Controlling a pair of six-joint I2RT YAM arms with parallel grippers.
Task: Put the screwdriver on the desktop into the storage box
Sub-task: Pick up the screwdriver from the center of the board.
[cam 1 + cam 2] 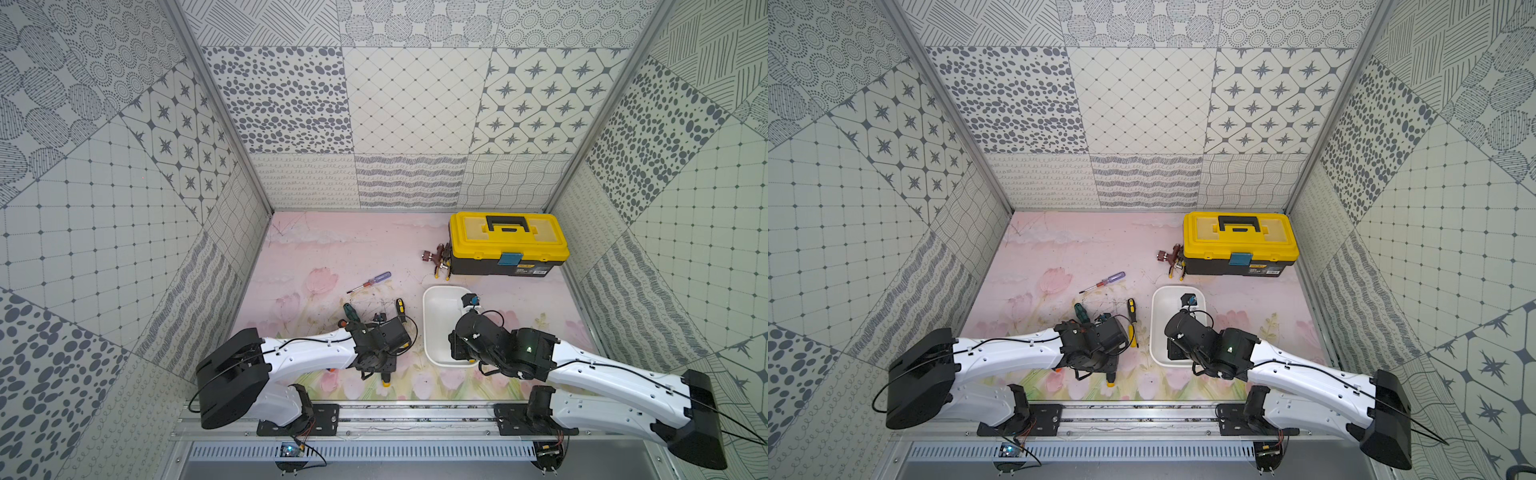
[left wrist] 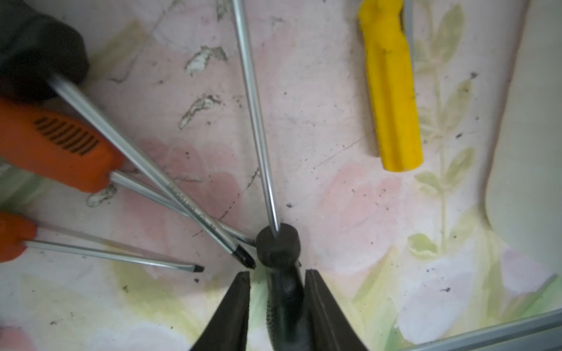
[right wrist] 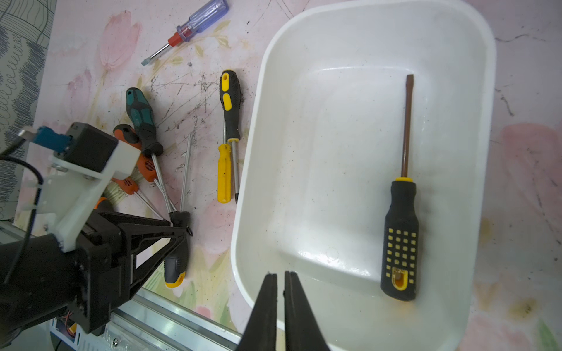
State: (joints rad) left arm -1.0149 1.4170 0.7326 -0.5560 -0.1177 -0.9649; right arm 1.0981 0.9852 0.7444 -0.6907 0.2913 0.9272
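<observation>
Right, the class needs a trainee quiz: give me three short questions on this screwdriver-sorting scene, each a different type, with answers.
1. How many screwdrivers lie inside the storage box?
2. True or false: the right gripper, over the box, holds nothing.
3. The left gripper has its jaws either side of a screwdriver handle on the desktop. Its colours: A black with a yellow end, B clear purple, C teal and black?
Key: 1 one, the yellow-dotted screwdriver; 2 true; 3 A.
</observation>
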